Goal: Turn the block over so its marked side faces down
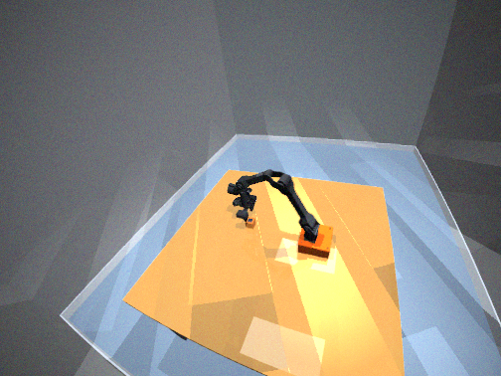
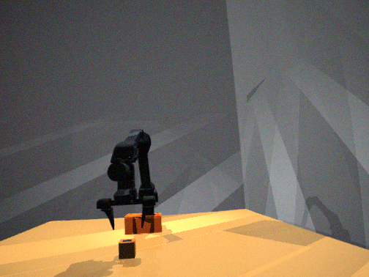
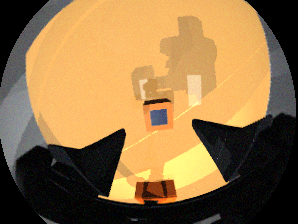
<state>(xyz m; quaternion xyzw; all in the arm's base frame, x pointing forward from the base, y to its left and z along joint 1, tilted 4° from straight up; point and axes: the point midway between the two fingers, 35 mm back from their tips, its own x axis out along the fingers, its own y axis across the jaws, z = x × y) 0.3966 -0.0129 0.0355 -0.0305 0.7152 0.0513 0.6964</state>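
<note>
The small orange block [image 1: 250, 223] [image 2: 127, 250] [image 3: 167, 126] rests on the table [image 1: 224, 279] [image 2: 205, 253] [image 3: 90, 55]. Its blue marked side [image 3: 158, 117] faces up, and the block has dark sides in the exterior view. My gripper [image 2: 128, 228] [image 3: 158, 127] is wide open and empty, pointing down. Its fingertips are above the block's height, one on either side of it in the wrist view, with the block centred between them and slightly beyond the tips. The block's underside is hidden.
The arm's orange base box [image 1: 315, 244] [image 2: 151, 224] [image 3: 156, 190] stands on the table behind the block as seen from the exterior view. Bright light bands and dark shadow patches, including the arm's own, cross the tabletop.
</note>
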